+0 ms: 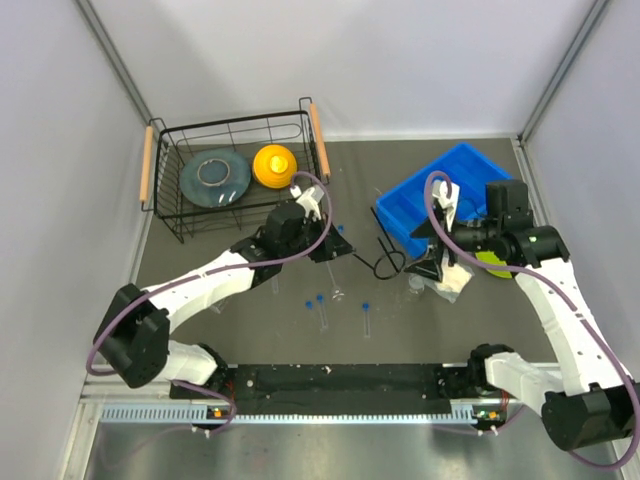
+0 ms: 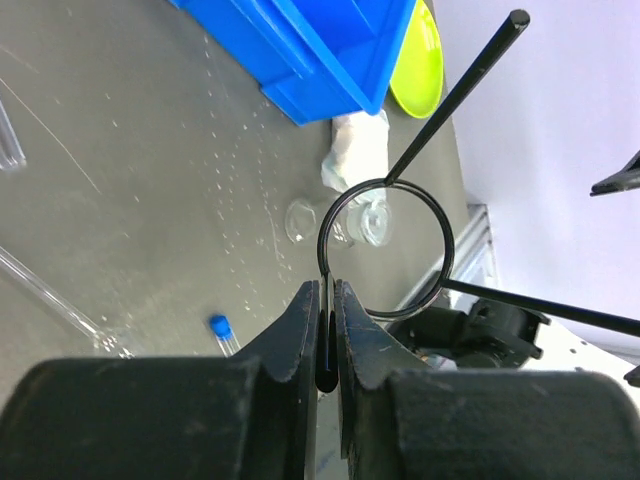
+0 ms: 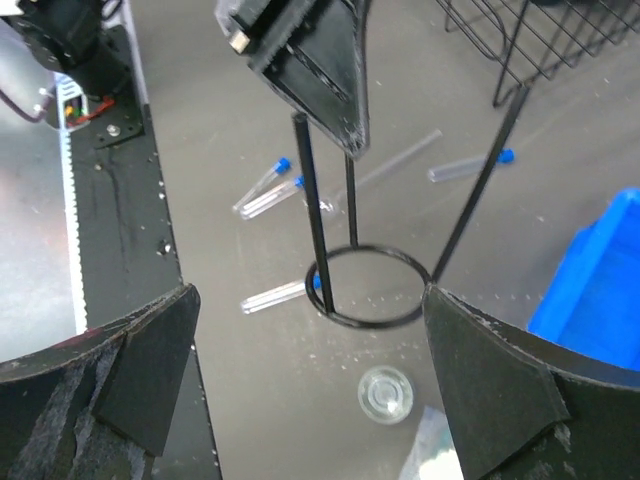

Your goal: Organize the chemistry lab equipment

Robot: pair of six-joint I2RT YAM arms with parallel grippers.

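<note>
My left gripper [image 1: 340,248] is shut on a thin wire of the black wire ring stand [image 1: 385,262]. In the left wrist view the ring [image 2: 440,215] juts out just past the closed fingertips. My right gripper [image 3: 309,295] hangs wide open above the ring [image 3: 368,322] and holds nothing. A small clear vial [image 3: 386,392] stands on the table just beyond the ring, between the open fingers. Several blue-capped test tubes [image 1: 322,310] lie flat on the table near the stand, one [image 3: 275,295] right beside the ring. The clear rack is out of view.
A blue bin [image 1: 450,195] sits at the back right, a lime-green plate [image 1: 492,262] beside it and a white crumpled wrapper [image 2: 355,150] in front. A black wire basket [image 1: 180,215] at the back left holds a grey plate [image 1: 215,175] and a yellow dome [image 1: 274,165].
</note>
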